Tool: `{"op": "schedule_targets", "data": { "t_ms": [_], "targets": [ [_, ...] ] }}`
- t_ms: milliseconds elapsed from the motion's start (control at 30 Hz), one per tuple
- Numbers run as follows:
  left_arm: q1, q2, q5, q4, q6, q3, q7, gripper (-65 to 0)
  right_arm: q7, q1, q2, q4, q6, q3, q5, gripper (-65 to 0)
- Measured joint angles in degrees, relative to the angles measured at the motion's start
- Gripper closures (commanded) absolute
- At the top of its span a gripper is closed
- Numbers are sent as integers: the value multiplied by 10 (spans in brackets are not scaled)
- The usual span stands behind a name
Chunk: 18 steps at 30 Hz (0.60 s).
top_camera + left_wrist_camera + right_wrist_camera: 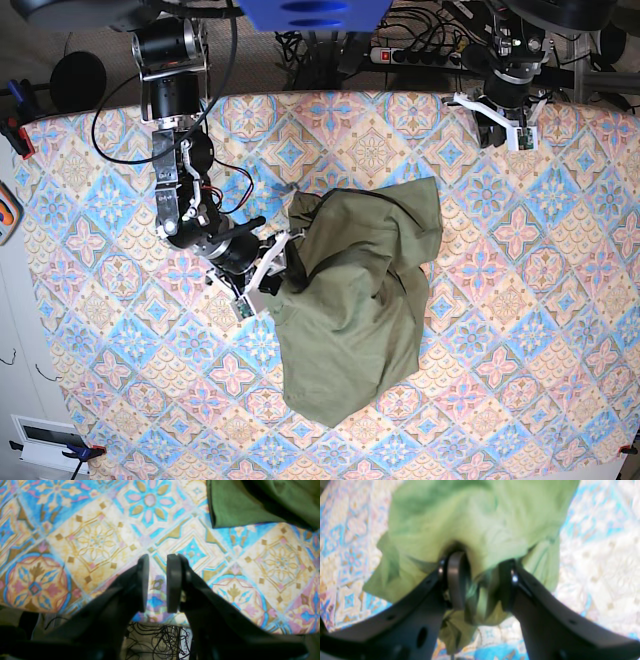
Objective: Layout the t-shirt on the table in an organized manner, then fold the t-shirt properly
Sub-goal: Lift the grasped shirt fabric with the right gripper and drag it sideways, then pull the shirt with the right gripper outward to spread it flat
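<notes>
On the counter (520, 330), mid-surface, the t-shirt (355, 300) lies crumpled. Right pincer (480, 580) at the shirt's edge, jaws part-open with a bunched fold between them. Left pincer (157, 582) narrowly parted, empty, near the counter's edge.

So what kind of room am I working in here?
Probably a lab or workshop rig, not a home: a power strip and loose cables run behind the table, with only the t-shirt on it.
</notes>
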Motion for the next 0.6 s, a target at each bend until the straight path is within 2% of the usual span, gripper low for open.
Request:
{"op": "schedule_targets", "data": {
  "t_ms": [167, 500, 600],
  "targets": [
    [0, 0, 0, 0, 0, -1, 0, -126, -6, -6, -5, 2, 0, 22, 0, -210],
    [-1, 0, 0, 0, 0, -1, 0, -126, -5, -6, -4, 33, 2, 24, 0, -206],
    [-1, 0, 0, 0, 0, -1, 0, -126, -4, -6, -4, 33, 3, 24, 0, -139]
  ]
}}
